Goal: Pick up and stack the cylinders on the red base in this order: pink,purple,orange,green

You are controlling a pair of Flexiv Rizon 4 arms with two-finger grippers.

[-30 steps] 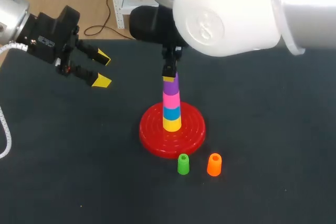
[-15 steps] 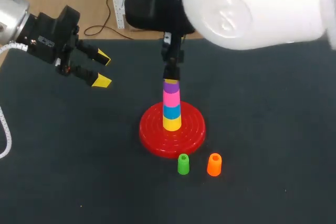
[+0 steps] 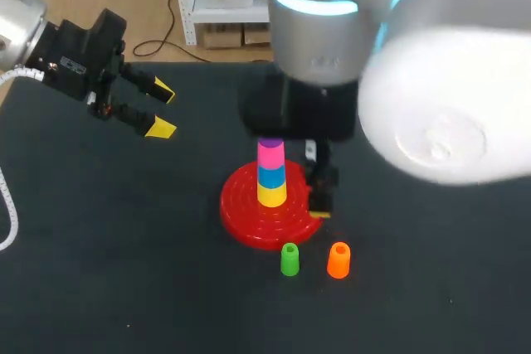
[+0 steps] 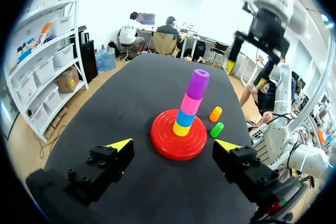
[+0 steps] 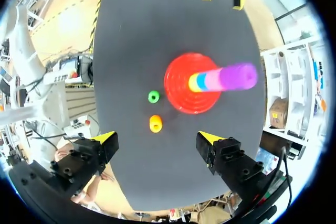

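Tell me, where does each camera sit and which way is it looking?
Head view: high behind the robot, looking down on the table; shows the left gripper and the bulky right arm near the red base.
Left wrist view: on the left wrist, looking along its open fingers at the stack; the right gripper shows high beyond it.
Right wrist view: on the right wrist, looking down on the stack, its open fingers showing.
Shared: all three see the green cylinder and orange cylinder.

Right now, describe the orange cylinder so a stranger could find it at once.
Start at the red base in the middle of the black table, carrying a stacked tower. Two loose cylinders stand on the table beside it, nearer the robot; the orange cylinder is right of the green cylinder.
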